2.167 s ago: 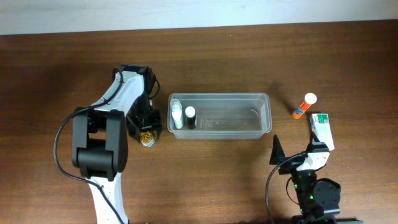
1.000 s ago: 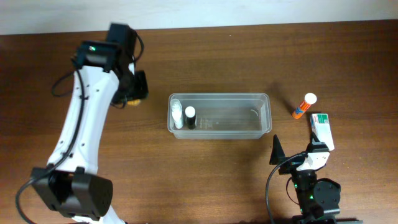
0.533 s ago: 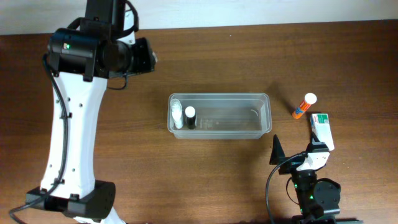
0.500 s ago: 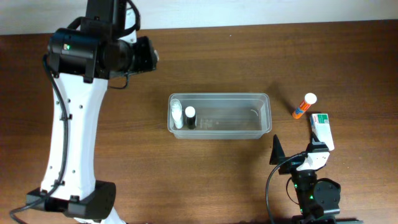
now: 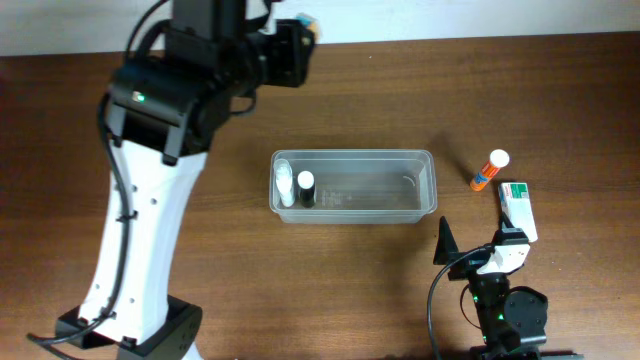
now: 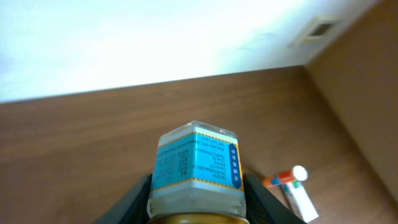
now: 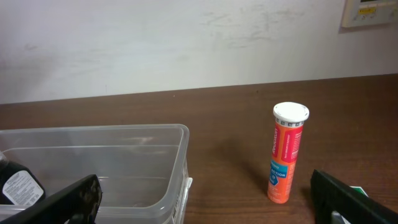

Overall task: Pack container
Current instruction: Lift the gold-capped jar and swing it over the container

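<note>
Left gripper grips a blue-labelled jar high above the table; right gripper gapes wide beside the container.

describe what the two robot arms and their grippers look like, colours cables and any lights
The left arm has long white link shells with bulky black joint housings, a black cable looped along its side and a small green light on the upper housing. Its gripper fingers are black. The right arm is compact and black with a white wrist piece, a black cable and green lights; its gripper fingers are black too.
</note>
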`<state>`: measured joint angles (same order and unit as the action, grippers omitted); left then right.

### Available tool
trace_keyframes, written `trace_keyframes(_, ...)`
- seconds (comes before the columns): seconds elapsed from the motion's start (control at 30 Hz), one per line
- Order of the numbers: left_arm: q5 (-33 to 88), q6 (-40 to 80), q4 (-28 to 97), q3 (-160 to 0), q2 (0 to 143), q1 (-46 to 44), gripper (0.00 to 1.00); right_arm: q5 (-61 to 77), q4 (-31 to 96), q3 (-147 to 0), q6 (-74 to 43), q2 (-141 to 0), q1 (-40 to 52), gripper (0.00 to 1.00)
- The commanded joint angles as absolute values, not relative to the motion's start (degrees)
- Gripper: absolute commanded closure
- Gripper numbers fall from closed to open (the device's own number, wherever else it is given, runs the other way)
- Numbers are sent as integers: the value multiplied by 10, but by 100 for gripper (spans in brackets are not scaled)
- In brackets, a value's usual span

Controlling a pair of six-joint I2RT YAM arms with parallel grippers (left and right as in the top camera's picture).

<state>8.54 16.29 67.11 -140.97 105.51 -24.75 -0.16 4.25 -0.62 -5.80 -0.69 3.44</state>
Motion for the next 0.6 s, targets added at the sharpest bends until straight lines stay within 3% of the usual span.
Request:
trace_keyframes(0.0, 93, 149, 660, -1422, 1080, -268, 63, -7, 46, -3, -55, -5, 37, 2)
trace_keyframes(0.57, -7, 42, 764, -1422, 1232, -366, 66, -7, 46, -3, -56, -5, 37, 2)
